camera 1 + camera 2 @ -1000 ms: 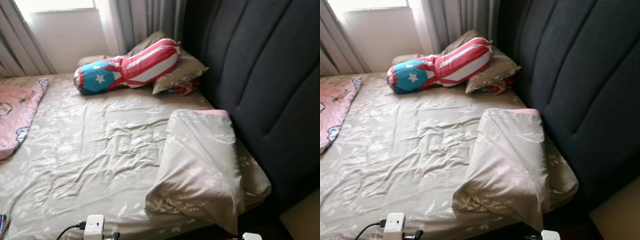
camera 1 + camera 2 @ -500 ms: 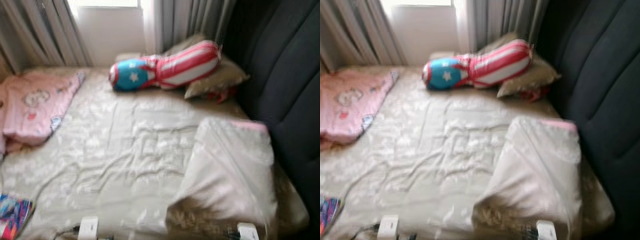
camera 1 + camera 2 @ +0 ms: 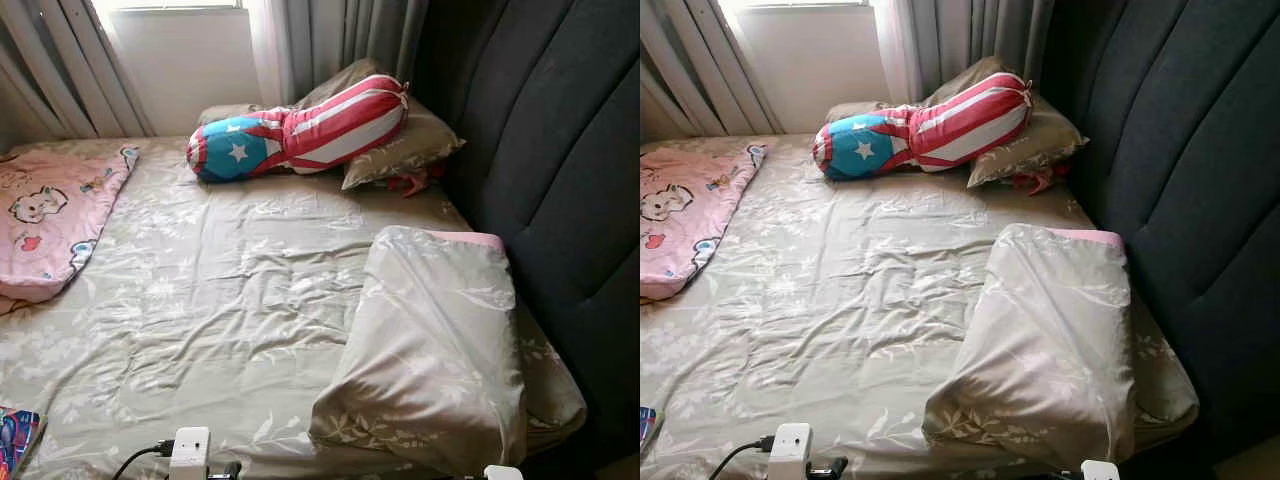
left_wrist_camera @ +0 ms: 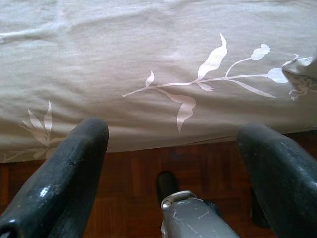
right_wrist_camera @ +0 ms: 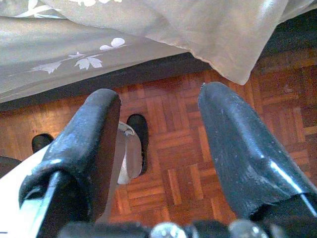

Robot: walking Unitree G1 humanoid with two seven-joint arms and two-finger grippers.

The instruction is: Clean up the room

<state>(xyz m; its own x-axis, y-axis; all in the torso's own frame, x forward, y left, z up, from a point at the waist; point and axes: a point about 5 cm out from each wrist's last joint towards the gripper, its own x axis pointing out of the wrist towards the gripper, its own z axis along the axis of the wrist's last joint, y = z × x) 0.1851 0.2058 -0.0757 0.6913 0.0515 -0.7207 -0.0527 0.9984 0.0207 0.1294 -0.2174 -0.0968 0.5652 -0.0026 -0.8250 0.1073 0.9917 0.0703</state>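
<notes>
Left eye view shows us the bed (image 3: 220, 300) unmade; a loose pillow (image 3: 440, 340) lies askew by the headboard (image 3: 560, 150), a pink blanket (image 3: 50, 220) bunched opposite; tidying looks barely begun; our left gripper (image 4: 173, 148) and right gripper (image 5: 158, 129) hang spread wide, empty, beside the bed's edge.

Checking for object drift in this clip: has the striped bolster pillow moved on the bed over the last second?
No. The striped bolster pillow lies on the same beige pillow by the headboard; the camera itself swung.
</notes>
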